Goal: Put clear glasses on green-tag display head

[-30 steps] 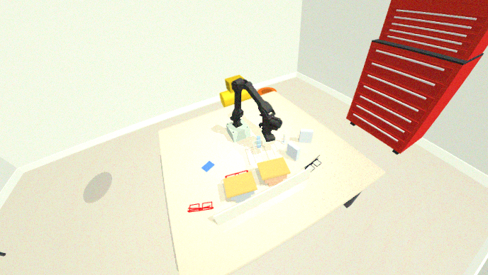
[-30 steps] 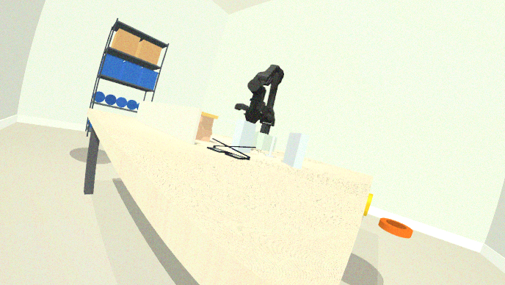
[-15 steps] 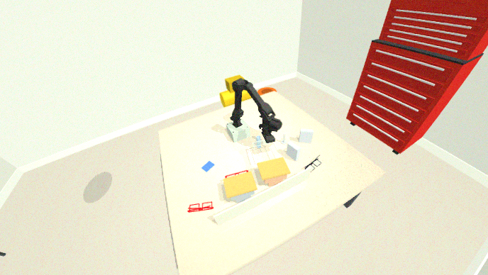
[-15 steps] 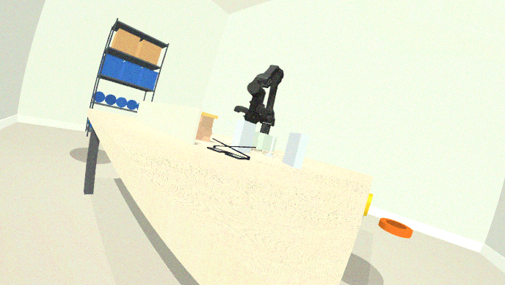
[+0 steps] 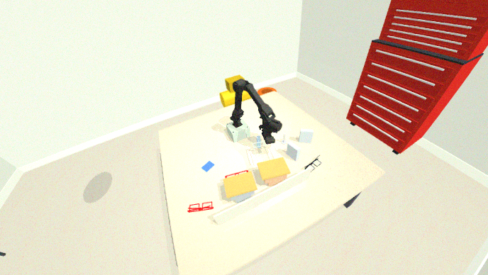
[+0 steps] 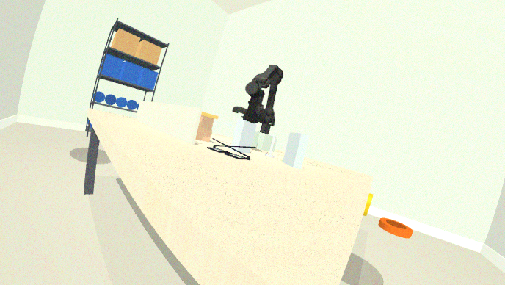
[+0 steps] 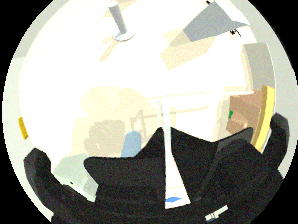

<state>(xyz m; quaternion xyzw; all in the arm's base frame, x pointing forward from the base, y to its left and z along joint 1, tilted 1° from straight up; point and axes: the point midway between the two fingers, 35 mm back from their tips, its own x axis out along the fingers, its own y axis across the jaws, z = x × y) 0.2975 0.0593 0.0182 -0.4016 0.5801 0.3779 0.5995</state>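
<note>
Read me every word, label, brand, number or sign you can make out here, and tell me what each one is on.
There is no readable text in any of the three views.
The green tag on the tan display head shows only as a small patch of color, too small to tell whether anything is written on it.
The red tool cabinet shows no lettering that I can make out.

The robot arm (image 5: 258, 100) (image 6: 273, 88) is matte black, with chunky rounded joints and dark angular jaws.
</note>
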